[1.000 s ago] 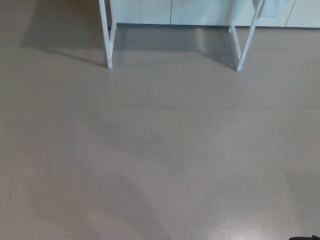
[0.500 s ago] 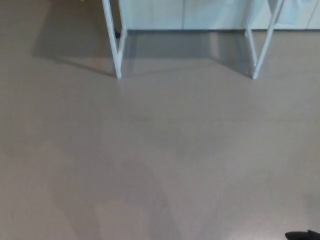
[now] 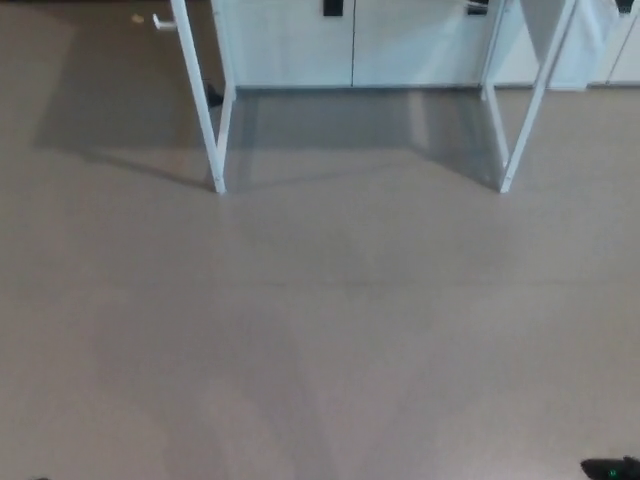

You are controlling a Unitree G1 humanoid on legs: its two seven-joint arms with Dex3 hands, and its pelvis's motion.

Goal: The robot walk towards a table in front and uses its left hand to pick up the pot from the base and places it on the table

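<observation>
Neither the pot nor its base shows in the head view. Of the table only the white legs appear at the top: the left pair [image 3: 205, 110] and the right pair [image 3: 520, 110], with the tabletop out of the picture. A small black sliver of the robot [image 3: 612, 468] pokes in at the bottom right corner; it is too little to tell what state it is in. My left hand is out of view.
Grey-brown floor [image 3: 320, 320] fills most of the picture between me and the table. White cabinet doors [image 3: 350, 45] with dark handles stand behind the table legs. A small white hook sticks out from the table leg at the far left.
The whole picture has shifted: the table legs sit lower and farther apart, and more of the cabinets shows, so the camera has moved. Nothing in the scene itself has moved.
</observation>
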